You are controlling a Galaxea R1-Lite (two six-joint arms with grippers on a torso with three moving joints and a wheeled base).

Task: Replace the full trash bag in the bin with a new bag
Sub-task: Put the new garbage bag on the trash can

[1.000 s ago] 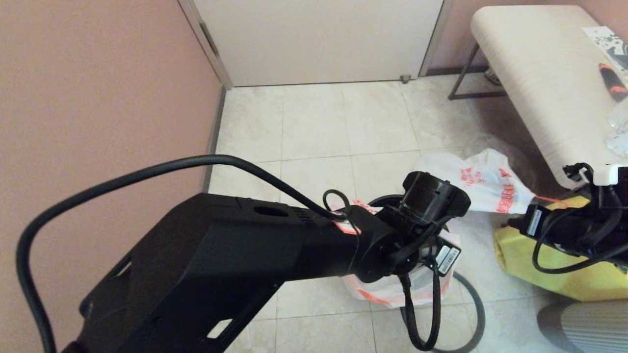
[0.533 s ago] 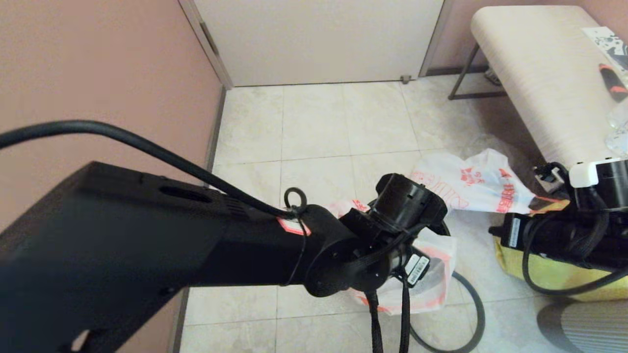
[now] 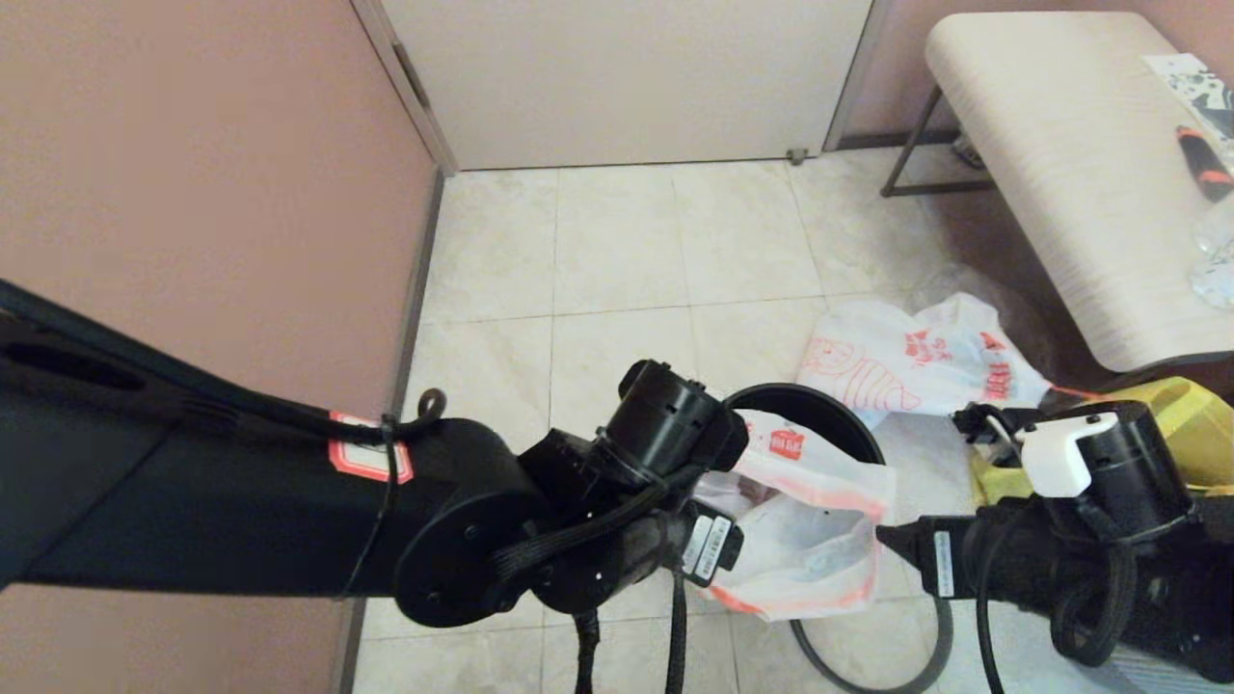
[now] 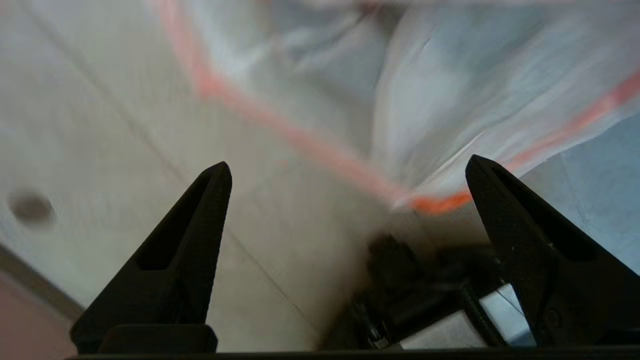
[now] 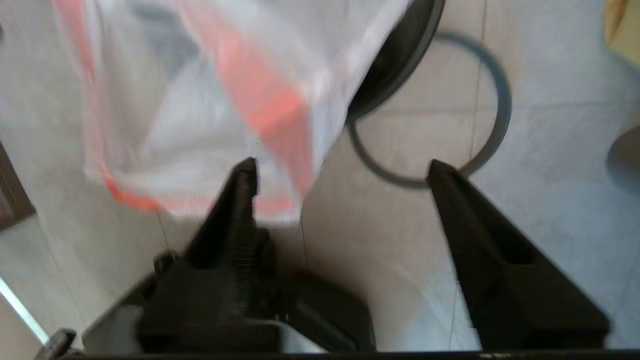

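The black bin [image 3: 819,403] stands on the tiled floor, and its dark wall [image 5: 400,65] also shows in the right wrist view. A white bag with red print [image 3: 805,525] hangs over the bin's near side, slack and partly open. Its thin grey hoop [image 3: 872,675] lies flat on the floor beside the bin [image 5: 497,110]. My left gripper [image 4: 347,167] is open just in front of the bag [image 4: 450,100], holding nothing. My right gripper [image 3: 892,545] [image 5: 341,165] is open too, at the bag's near right edge, with the bag [image 5: 200,125] beside one finger.
A second white bag with red print [image 3: 906,361] lies crumpled on the floor behind the bin. A yellow shopping bag [image 3: 1191,414] sits at the right under a cream bench [image 3: 1060,145]. A pink wall [image 3: 193,193] closes the left side and a door [image 3: 627,77] the far end.
Both arms have drawn back towards me. The left wrist has shifted left off the bin, uncovering its rim and the draped bag. The right gripper has moved left to the bag.
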